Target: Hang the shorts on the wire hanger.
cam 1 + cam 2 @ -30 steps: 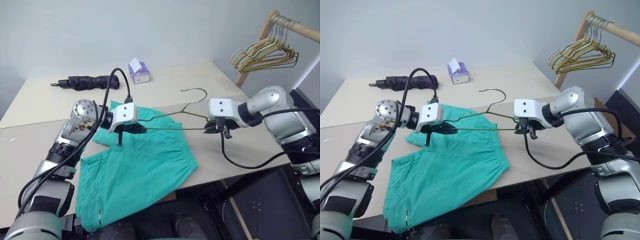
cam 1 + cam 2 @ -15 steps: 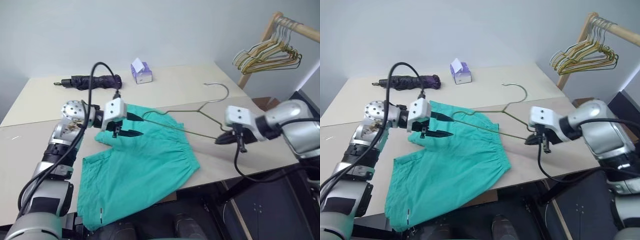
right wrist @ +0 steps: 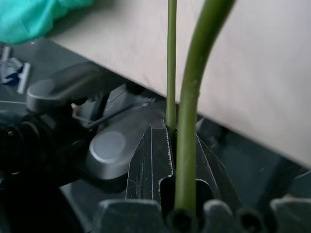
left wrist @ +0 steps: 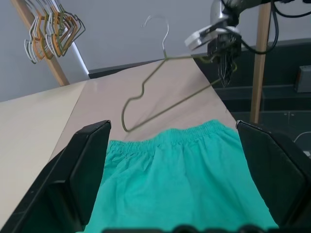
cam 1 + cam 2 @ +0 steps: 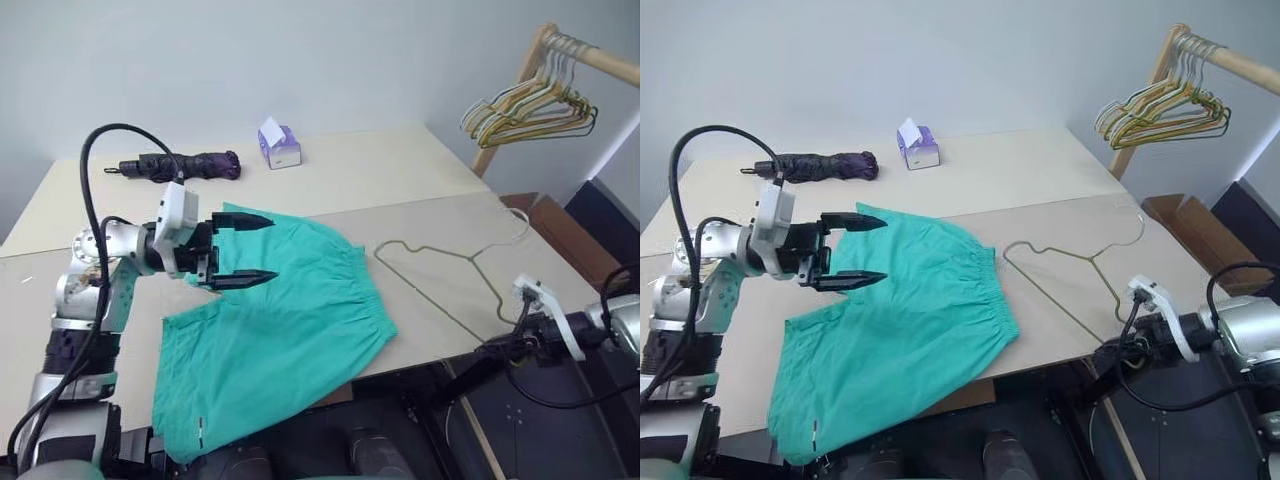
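The shorts (image 5: 270, 330) droop over the bench (image 5: 420, 190) front edge, so that hem's hidden. The wire hanger (image 3: 187, 97) blurs up close, cut off up top.

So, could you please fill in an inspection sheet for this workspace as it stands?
Surface: beige table, two tops butted together.
Job's things: the shorts lie spread flat, one leg over the near edge; the wire hanger lies beside them, past the waistband, not threaded.
Clutter: folded umbrella and tissue box at the far side.
Grippers: left gripper open above the shorts, holding nothing; right gripper off the table's near right edge, fingers shut on the wire hanger's corner.
Cables: black cable loops over the left arm; another hangs at the right wrist.
Surroundings: wooden rail with bunched hangers; cardboard box on the floor.
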Controlling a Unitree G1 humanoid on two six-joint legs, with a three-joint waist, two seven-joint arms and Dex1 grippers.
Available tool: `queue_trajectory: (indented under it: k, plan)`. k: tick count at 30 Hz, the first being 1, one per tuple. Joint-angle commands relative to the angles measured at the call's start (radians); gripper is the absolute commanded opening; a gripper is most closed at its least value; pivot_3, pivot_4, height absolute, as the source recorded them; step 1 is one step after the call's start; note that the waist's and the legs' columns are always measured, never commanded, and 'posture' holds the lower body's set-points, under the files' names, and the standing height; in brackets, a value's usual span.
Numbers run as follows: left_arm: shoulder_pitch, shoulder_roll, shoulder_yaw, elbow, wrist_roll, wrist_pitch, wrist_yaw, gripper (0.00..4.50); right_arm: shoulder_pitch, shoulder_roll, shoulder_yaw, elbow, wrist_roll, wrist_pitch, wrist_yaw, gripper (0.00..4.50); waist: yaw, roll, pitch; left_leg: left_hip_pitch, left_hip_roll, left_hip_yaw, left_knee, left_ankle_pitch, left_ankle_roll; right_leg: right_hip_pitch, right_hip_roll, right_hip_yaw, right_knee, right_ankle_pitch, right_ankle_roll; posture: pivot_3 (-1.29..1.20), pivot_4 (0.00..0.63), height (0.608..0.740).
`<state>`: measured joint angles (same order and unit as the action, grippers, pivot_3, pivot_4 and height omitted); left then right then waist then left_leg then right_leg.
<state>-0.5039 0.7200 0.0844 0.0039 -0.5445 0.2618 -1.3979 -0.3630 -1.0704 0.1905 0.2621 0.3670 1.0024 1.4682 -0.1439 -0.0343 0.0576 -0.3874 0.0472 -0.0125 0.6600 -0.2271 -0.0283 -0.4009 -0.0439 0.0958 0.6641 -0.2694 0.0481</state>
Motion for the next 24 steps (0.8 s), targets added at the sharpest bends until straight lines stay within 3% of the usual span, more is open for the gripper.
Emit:
queue_trajectory:
  k: [1,18,24]
  plan:
    - [0.016,0.014,0.020,-0.064,-0.020,0.016,0.024,4.47,-0.074,0.015,0.042,0.061,-0.007,0.015,0.043,0.00,0.001,0.001,0.000,0.000,0.000,0.000,0.000,0.000,0.000,0.001,0.000,0.000,0.000,-0.002,0.003,-0.04,0.042,0.740]
    - [0.065,0.032,0.032,-0.120,-0.028,0.038,0.065,4.47,-0.193,0.045,0.168,0.140,-0.029,-0.049,0.145,0.00,0.060,0.005,0.004,0.002,0.000,0.001,0.000,-0.001,0.002,0.003,0.000,0.000,-0.002,-0.002,0.004,-0.01,0.062,0.740]
    - [0.066,0.036,0.033,-0.117,-0.018,0.028,0.068,4.47,-0.296,0.119,0.258,0.254,-0.060,-0.076,0.146,0.00,0.059,0.006,0.005,0.003,0.000,0.002,0.000,-0.001,0.002,0.003,0.000,0.001,-0.002,-0.002,0.004,0.02,0.059,0.740]
